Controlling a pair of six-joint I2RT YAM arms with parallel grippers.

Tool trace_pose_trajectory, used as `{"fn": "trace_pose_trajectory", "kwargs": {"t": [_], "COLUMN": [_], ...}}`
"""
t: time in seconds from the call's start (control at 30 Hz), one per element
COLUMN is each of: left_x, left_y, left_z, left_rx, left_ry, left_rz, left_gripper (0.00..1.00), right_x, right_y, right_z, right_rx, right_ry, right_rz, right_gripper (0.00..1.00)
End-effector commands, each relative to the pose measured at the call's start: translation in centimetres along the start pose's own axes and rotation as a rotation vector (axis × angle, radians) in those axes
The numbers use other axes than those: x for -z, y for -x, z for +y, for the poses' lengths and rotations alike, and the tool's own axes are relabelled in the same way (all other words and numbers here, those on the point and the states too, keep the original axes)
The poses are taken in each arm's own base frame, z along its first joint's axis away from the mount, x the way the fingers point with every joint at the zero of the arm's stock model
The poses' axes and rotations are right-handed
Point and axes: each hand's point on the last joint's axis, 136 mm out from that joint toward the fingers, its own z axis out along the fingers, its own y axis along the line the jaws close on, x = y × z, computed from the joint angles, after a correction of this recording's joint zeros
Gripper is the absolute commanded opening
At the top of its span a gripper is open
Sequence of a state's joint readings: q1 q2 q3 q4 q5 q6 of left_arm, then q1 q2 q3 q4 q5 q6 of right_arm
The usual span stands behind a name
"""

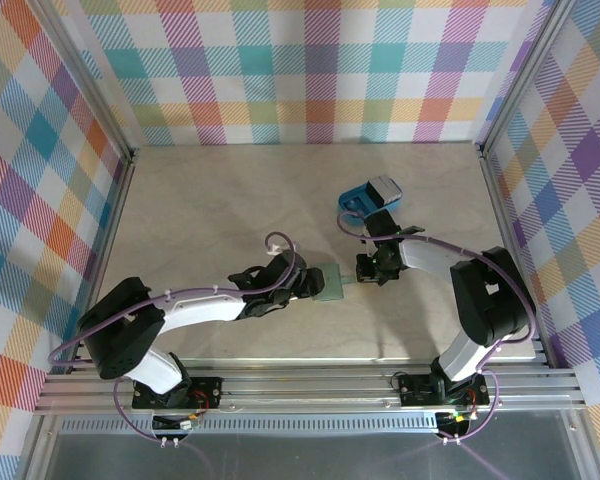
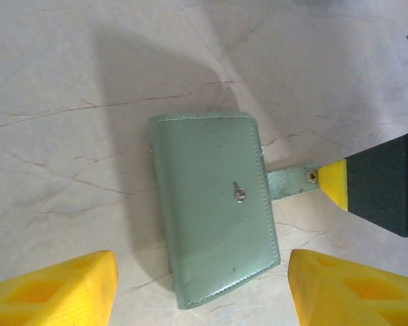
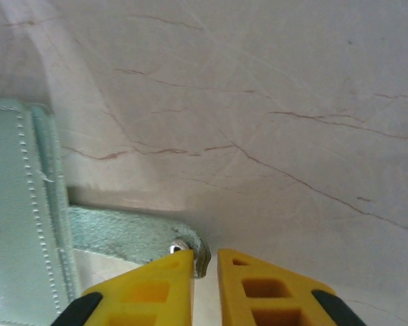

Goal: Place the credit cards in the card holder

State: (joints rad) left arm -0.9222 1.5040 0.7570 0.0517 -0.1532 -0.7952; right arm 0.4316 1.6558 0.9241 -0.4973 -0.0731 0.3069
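Where the two arms meet: a sage-green card holder (image 1: pixel 332 282) lies flat on the marble-patterned bench (image 1: pixel 210 210), near the front middle, between the two end effectors.
Card holder face: closed, its stitched side up, with a small metal stud near its centre; it sits slightly askew in the left wrist view.
Strap (image 2: pixel 289 183): a narrow green tab with a snap at its end sticks out from the holder's side toward the right arm and lies on the bench.
Left end effector (image 2: pixel 200 257): released, its yellow fingers (image 2: pixel 54 292) spread wide on either side of the holder's near end, not touching it.
Right end effector (image 3: pixel 205 252): its yellow fingers (image 3: pixel 265 285) stand nearly together with a thin gap. The strap's snap end sits right at their tips, and it cannot be told whether they pinch it.
Credit cards (image 1: pixel 385 188): a grey-white rectangle on the blue tray (image 1: pixel 358 200), farther back and well apart from the holder; too small to tell more.
Walls (image 1: pixel 320 70): pastel plaid panels on three sides.
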Motion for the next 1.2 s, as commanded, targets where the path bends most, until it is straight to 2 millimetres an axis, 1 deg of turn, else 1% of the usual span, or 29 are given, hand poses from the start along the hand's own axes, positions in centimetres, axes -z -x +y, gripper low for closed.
{"fn": "trace_pose_trajectory", "kwargs": {"t": [0.0,0.17,0.3,0.37,0.53,0.67,0.73,0.83,0.9,1.03,1.13,1.17], "left_x": [1.2,1.1,0.9,0.9,1.2,1.6,1.8,2.2,2.5,3.1,3.6,3.7], "left_y": [0.0,-0.3,-0.5,-0.6,-0.5,-0.5,-0.6,-0.7,-0.7,-0.5,-0.7,-0.8], "left_z": [0.9,0.8,0.8,0.8,1.0,1.3,1.6,2.2,2.6,3.2,3.9,4.2], "left_rx": [-0.022,-0.032,-0.034,-0.034,-0.037,-0.045,-0.051,-0.056,-0.063,-0.072,-0.086,-0.088], "left_ry": [0.033,0.026,0.018,0.017,0.016,0.016,0.020,0.030,0.037,0.044,0.045,0.036], "left_rz": [-0.019,-0.006,0.002,0.002,-0.003,-0.008,-0.010,-0.009,-0.008,-0.013,-0.018,-0.019], "left_gripper": [0.68,0.68,0.68,0.68,0.68,0.69,0.69,0.70,0.71,0.72,0.73,0.73], "right_x": [-0.2,-0.5,-0.5,-0.7,-0.5,0.3,0.9,2.5,3.9,7.0,9.6,10.4], "right_y": [-0.3,-0.5,-1.0,-1.2,-1.1,-0.6,-0.3,0.4,1.0,1.5,1.6,1.6], "right_z": [-1.0,-0.9,-1.4,-1.3,-0.5,0.3,1.0,2.2,2.8,3.1,3.9,4.5], "right_rx": [-0.030,-0.041,-0.028,-0.019,-0.027,-0.039,-0.043,-0.050,-0.066,-0.097,-0.086,-0.063], "right_ry": [-0.052,-0.063,-0.153,-0.174,-0.156,-0.113,-0.076,-0.011,0.034,0.108,0.176,0.210], "right_rz": [0.027,0.038,0.052,0.058,0.049,0.018,-0.006,-0.056,-0.099,-0.183,-0.257,-0.279], "right_gripper": [0.18,0.19,0.19,0.19,0.23,0.30,0.33,0.34,0.35,0.39,0.45,0.47]}}
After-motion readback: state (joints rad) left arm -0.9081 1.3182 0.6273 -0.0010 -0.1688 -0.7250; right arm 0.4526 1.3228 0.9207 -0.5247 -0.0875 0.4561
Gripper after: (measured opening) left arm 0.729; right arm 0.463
